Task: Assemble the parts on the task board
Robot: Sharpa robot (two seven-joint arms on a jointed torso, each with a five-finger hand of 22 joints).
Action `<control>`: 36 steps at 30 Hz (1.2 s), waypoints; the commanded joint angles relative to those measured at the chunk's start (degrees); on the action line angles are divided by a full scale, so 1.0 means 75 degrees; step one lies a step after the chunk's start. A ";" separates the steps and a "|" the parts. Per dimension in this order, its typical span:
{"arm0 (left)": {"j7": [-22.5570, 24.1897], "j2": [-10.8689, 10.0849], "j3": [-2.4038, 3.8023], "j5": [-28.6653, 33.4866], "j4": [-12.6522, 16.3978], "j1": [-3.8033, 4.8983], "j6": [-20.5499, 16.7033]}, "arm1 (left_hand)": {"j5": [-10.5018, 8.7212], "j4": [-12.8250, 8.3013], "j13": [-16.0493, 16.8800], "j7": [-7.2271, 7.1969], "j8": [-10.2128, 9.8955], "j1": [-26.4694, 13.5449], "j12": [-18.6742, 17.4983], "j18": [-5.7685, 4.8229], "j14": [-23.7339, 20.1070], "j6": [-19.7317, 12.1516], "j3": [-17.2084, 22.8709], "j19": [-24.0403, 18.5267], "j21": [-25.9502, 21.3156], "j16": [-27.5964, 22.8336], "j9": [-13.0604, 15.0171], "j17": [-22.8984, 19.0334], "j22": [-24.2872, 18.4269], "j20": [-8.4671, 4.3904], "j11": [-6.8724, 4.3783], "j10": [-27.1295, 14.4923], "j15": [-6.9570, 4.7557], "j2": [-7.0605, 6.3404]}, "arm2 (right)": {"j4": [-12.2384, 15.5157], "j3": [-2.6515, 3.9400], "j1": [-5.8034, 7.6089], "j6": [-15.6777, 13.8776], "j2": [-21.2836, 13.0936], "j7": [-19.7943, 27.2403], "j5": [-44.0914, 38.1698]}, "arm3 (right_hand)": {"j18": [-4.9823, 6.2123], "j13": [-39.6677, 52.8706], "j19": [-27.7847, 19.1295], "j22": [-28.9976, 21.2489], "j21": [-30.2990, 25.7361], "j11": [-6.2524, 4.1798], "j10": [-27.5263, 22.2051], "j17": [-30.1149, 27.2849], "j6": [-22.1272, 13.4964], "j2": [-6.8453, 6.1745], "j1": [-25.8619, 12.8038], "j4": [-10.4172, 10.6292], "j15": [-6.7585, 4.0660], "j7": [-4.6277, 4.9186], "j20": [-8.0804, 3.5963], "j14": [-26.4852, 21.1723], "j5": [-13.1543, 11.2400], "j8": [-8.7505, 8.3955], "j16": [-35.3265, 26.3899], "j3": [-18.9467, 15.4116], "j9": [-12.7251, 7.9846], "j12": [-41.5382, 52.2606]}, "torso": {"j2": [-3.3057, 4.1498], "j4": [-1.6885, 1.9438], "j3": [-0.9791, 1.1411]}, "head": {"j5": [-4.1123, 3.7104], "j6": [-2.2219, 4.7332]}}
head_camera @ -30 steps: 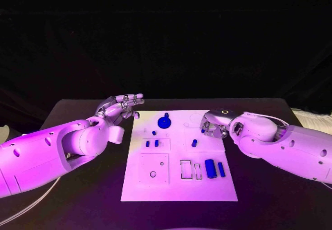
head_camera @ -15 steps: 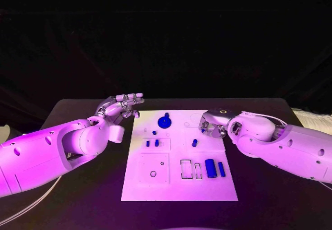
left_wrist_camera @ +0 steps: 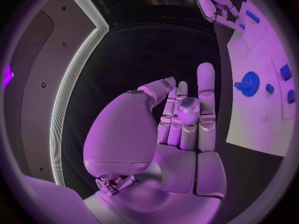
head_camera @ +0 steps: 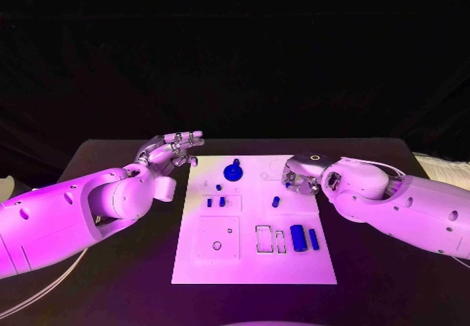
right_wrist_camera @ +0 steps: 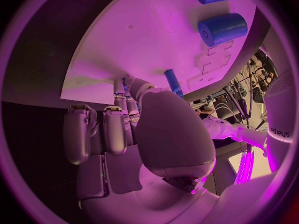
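Hovering right hand (head_camera: 297, 178) over task board (head_camera: 254, 261), left hand (head_camera: 172, 151) spread.

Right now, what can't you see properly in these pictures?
- Right robot hand: in the head view its curled fingertips hide most of a small blue part; in the right wrist view the thumb covers them, so its grip on the part can't be seen clearly.
- Board holes near the blue gear: too small in the head view.
- Task board: cut off by the left wrist view's rim.

Task board (head_camera: 252, 261) with blue parts lies nearest the robot; the right hand (head_camera: 297, 178) crowds its far right corner.
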 commanded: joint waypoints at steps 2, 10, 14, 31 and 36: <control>0.0016 0.0010 0.0004 0.0043 0.0009 0.0006 0.0102 | -0.0024 -0.0037 0.0007 -0.0030 0.0029 0.0030 0.0054 0.0086 -0.0058 0.0031 -0.0029 -0.0052 -0.0034 -0.0033 -0.0005 -0.0014 -0.0009 -0.0023 -0.0011 0.0006 0.0001 0.0046 | 0.0022 -0.0057 -0.0087 0.0093 0.0007 -0.0196 -0.0421 | 0.0101 0.0002 0.0035 0.0018 0.0027 -0.0040 0.0125 0.0271 0.0060 0.0170 0.0069 -0.0104 -0.0063 0.0008 -0.0046 0.0483 -0.0092 0.0006 0.0035 0.0105 0.0020 -0.0024 | -0.0007 0.0003 0.0003 | -0.0016 -0.0008; -0.0006 0.0016 0.0003 0.0043 -0.0006 0.0005 0.0087 | -0.0023 -0.0045 0.0006 -0.0027 0.0028 0.0036 0.0057 0.0086 -0.0068 0.0028 -0.0031 -0.0054 -0.0035 -0.0042 -0.0005 -0.0037 -0.0010 -0.0023 -0.0009 -0.0004 0.0001 0.0049 | 0.0190 -0.0044 -0.0093 -0.0527 -0.0051 -0.0200 -0.0490 | 0.0097 -0.0011 0.0044 0.0037 0.0040 -0.0027 0.0132 0.0274 0.0051 0.0160 0.0035 -0.0154 -0.0053 0.0028 -0.0047 0.0484 -0.0120 -0.0020 0.0040 0.0174 0.0025 -0.0063 | -0.0005 0.0002 0.0005 | -0.0014 -0.0008; -0.0012 0.0023 0.0002 0.0043 -0.0017 0.0005 0.0087 | -0.0023 -0.0045 0.0006 -0.0027 0.0028 0.0036 0.0057 0.0086 -0.0068 0.0028 -0.0031 -0.0054 -0.0035 -0.0042 -0.0005 -0.0037 -0.0010 -0.0023 -0.0009 -0.0004 0.0001 0.0049 | 0.0275 -0.0007 -0.0080 -0.0708 -0.0104 -0.0188 -0.0468 | 0.0096 -0.0015 0.0046 0.0040 0.0043 -0.0022 0.0134 0.0278 0.0052 0.0153 0.0013 -0.0160 -0.0049 0.0033 -0.0046 0.0484 -0.0132 -0.0025 0.0044 0.0187 0.0028 -0.0074 | -0.0011 0.0000 0.0003 | -0.0010 -0.0003; -0.0048 0.0032 -0.0001 0.0043 -0.0011 0.0001 0.0050 | -0.0023 -0.0055 0.0000 -0.0016 0.0019 0.0029 0.0063 0.0082 -0.0087 0.0012 -0.0051 -0.0060 -0.0041 -0.0054 -0.0009 -0.0073 -0.0014 -0.0022 0.0003 -0.0036 0.0008 0.0052 | 0.1057 0.0125 0.0005 -0.0892 -0.0469 -0.0169 -0.0129 | 0.0091 -0.0022 0.0056 0.0062 0.0057 -0.0006 0.0142 0.0286 0.0055 0.0123 -0.0045 -0.0177 -0.0037 0.0050 -0.0041 0.0486 -0.0149 -0.0039 0.0052 0.0210 0.0035 -0.0097 | -0.0005 -0.0012 -0.0002 | 0.0056 0.0008; -0.0046 0.0039 -0.0001 0.0043 -0.0019 0.0000 0.0058 | -0.0023 -0.0059 -0.0002 -0.0012 0.0014 0.0026 0.0065 0.0081 -0.0089 0.0003 -0.0058 -0.0062 -0.0043 -0.0052 -0.0011 -0.0074 -0.0016 -0.0020 0.0007 -0.0049 0.0010 0.0053 | 0.1512 0.0135 -0.0005 -0.1102 -0.0434 -0.0070 -0.0050 | 0.0091 -0.0028 0.0057 0.0063 0.0058 0.0007 0.0134 0.0285 0.0047 0.0108 -0.0059 -0.0194 -0.0028 0.0064 -0.0037 0.0485 -0.0146 -0.0051 0.0053 0.0230 0.0036 -0.0113 | 0.0001 0.0005 0.0005 | 0.0116 -0.0001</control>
